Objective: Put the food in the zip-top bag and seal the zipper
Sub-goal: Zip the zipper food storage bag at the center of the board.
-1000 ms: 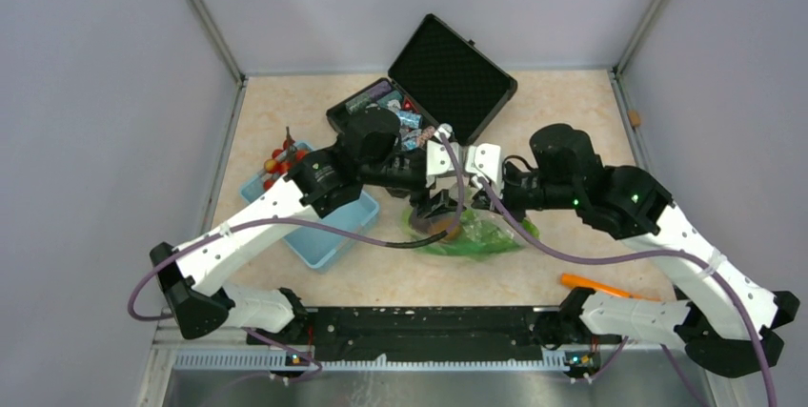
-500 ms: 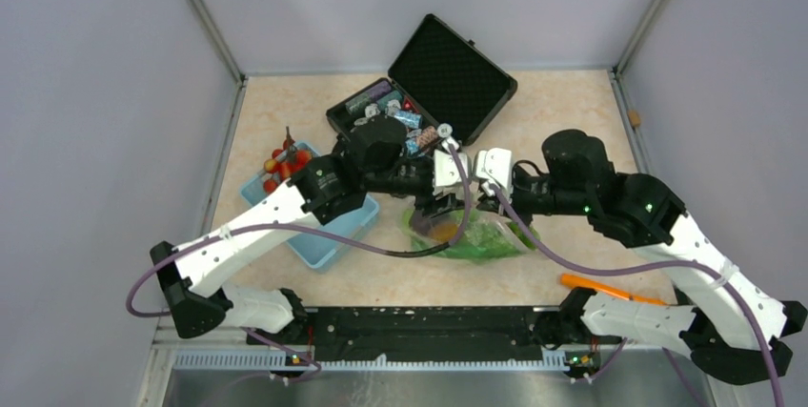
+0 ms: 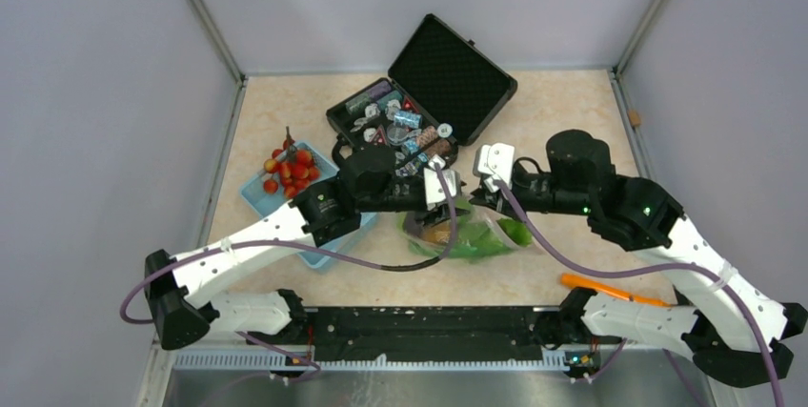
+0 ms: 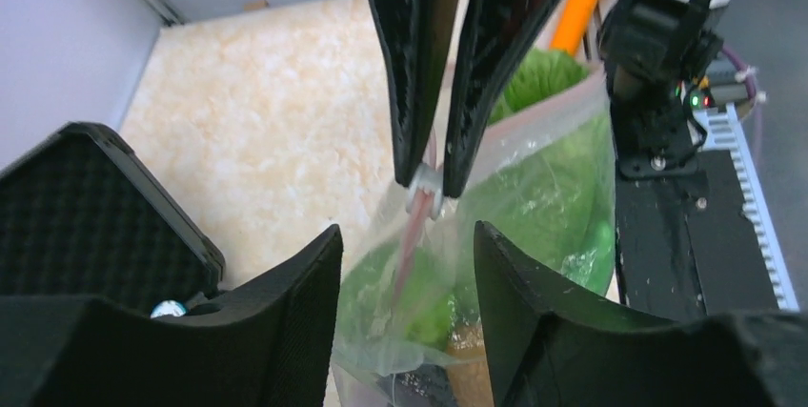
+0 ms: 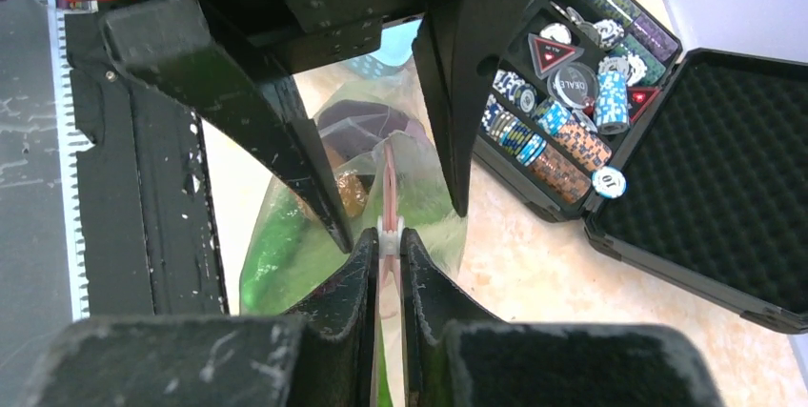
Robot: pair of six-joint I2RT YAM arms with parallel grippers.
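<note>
One bag (image 3: 474, 235) at table centre, packed with greens; zipper (image 5: 389, 183) standing upright, pinched in the closed right gripper (image 5: 386, 235). Left gripper (image 4: 405, 235) astride the same strip – fingers apart, narrower than a second ago, touching nothing. Sealing probably about to begin. Tomatoes (image 3: 293, 169) close together in the basket (image 3: 252, 190) – food likely left outside.

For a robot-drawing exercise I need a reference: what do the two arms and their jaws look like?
The left arm and right arm share one build: white shell links between rounded black joints, on black bases. A purple cable runs along each. Small green lights glow on the right arm's black housing. The jaws are black, long and tapered, with pale scuffs.
</note>
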